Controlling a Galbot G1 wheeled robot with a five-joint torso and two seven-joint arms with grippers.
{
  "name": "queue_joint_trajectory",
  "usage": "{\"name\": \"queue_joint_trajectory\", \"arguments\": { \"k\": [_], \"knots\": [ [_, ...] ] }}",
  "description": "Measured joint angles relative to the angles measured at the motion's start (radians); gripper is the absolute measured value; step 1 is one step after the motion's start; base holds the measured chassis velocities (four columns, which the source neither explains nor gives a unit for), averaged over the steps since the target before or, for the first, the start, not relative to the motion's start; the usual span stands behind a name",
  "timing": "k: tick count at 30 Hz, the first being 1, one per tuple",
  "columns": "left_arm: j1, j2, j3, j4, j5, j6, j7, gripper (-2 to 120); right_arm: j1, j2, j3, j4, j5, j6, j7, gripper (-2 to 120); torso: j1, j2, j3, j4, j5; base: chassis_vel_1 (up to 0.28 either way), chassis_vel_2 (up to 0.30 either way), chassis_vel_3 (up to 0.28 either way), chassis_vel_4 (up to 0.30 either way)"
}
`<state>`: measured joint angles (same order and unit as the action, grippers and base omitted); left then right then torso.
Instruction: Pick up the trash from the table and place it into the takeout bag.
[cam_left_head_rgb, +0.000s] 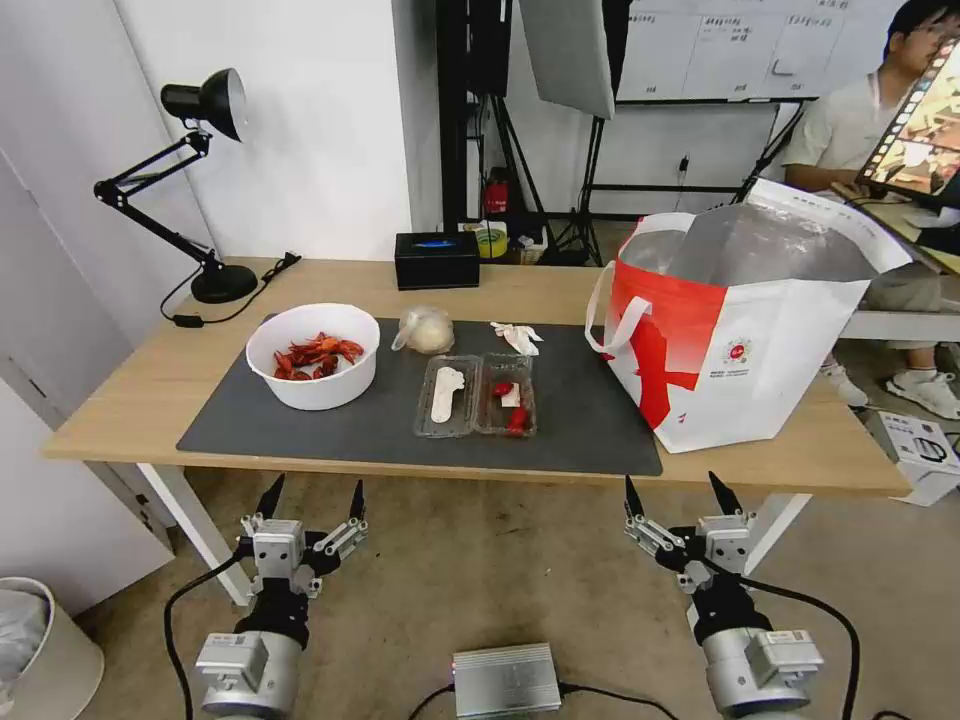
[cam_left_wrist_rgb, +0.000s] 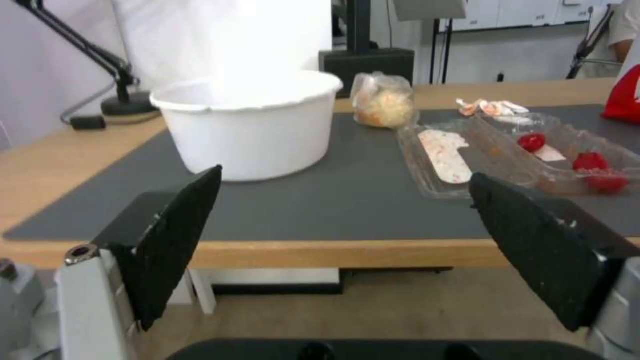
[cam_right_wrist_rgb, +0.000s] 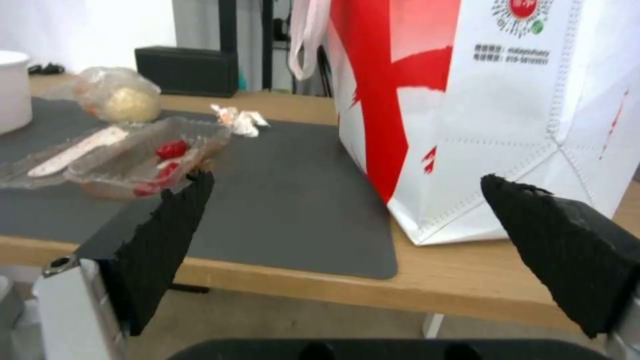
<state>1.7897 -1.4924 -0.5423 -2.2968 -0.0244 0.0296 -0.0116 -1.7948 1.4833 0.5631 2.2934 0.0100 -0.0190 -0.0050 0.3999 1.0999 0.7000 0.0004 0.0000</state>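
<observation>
Here, head view. Table (cam_left_head_rgb: 130, 385), light wood, with grey mat (cam_left_head_rgb: 590, 415) on top. On mat, from robot's left to right: white bowl (cam_left_head_rgb: 312, 356) of red shells; baggie (cam_left_head_rgb: 426, 329) with beige lump, toward the mat's far edge; tissue (cam_left_head_rgb: 517, 336), crumpled, near that same edge; clear tray (cam_left_head_rgb: 476, 395), lying open toward the near edge, red scraps in its right half, a pale strip in its left. Bag (cam_left_head_rgb: 740, 335), white and red, upright at the table's right end, foil mouth open, partly on the mat's right edge. Behind, off the mat: black box (cam_left_head_rgb: 436, 259), desk lamp (cam_left_head_rgb: 190, 170). Left tool (cam_left_head_rgb: 312, 500) below and in front of the table edge, released, fingers spread, grasping nothing. Right tool (cam_left_head_rgb: 682, 493) likewise low before the edge, released, empty.

Left wrist view. Left tool (cam_left_wrist_rgb: 343, 220) spread wide, nothing between the fingers, level with the table edge. Beyond it, bowl (cam_left_wrist_rgb: 252, 125) on mat (cam_left_wrist_rgb: 333, 195), baggie (cam_left_wrist_rgb: 382, 101) behind, tray (cam_left_wrist_rgb: 513, 152) beside, tissue (cam_left_wrist_rgb: 491, 106) farther back.

Right wrist view. Right tool (cam_right_wrist_rgb: 340, 225) spread wide, empty, before the table edge. Bag (cam_right_wrist_rgb: 487, 115) close ahead, tray (cam_right_wrist_rgb: 127, 155), baggie (cam_right_wrist_rgb: 117, 96) and tissue (cam_right_wrist_rgb: 240, 119) on mat (cam_right_wrist_rgb: 293, 200), box (cam_right_wrist_rgb: 187, 70) at the back.
</observation>
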Motion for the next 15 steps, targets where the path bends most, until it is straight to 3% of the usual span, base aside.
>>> {"name": "queue_joint_trajectory", "arguments": {
  "k": [5, 7, 11, 13, 15],
  "knots": [
    [-0.032, 0.024, 0.027, 0.017, -0.075, 0.094, -0.038, 100, 0.016, -0.046, 0.037, -0.017, 0.033, -0.060, -0.022, 100, 0.000, 0.000, 0.000, -0.0005, -0.0002, 0.000, 0.000, 0.000, 0.000],
    [-0.067, 0.052, 0.057, 0.036, -0.159, 0.200, -0.080, 100, 0.048, -0.135, 0.111, -0.053, 0.096, -0.175, -0.064, 100, 0.000, 0.000, 0.000, -0.0003, 0.0003, 0.000, 0.000, 0.000, 0.000],
    [-0.108, 0.082, 0.091, 0.057, -0.253, 0.319, -0.127, 100, 0.077, -0.188, 0.152, -0.092, 0.145, -0.196, -0.098, 100, 0.000, 0.000, 0.000, -0.0003, 0.0004, 0.000, 0.000, 0.000, 0.000],
    [-0.120, 0.092, 0.099, 0.064, -0.284, 0.347, -0.140, 100, 0.079, -0.190, 0.153, -0.096, 0.148, -0.190, -0.101, 100, 0.000, 0.000, 0.000, -0.0005, 0.0002, 0.000, 0.000, 0.000, 0.000],
    [-0.131, 0.111, 0.087, 0.064, -0.322, 0.321, -0.154, 100, 0.080, -0.191, 0.154, -0.099, 0.150, -0.178, -0.103, 100, 0.000, 0.000, 0.000, -0.0006, 0.0003, 0.000, 0.000, 0.000, 0.000]
  ]
}}
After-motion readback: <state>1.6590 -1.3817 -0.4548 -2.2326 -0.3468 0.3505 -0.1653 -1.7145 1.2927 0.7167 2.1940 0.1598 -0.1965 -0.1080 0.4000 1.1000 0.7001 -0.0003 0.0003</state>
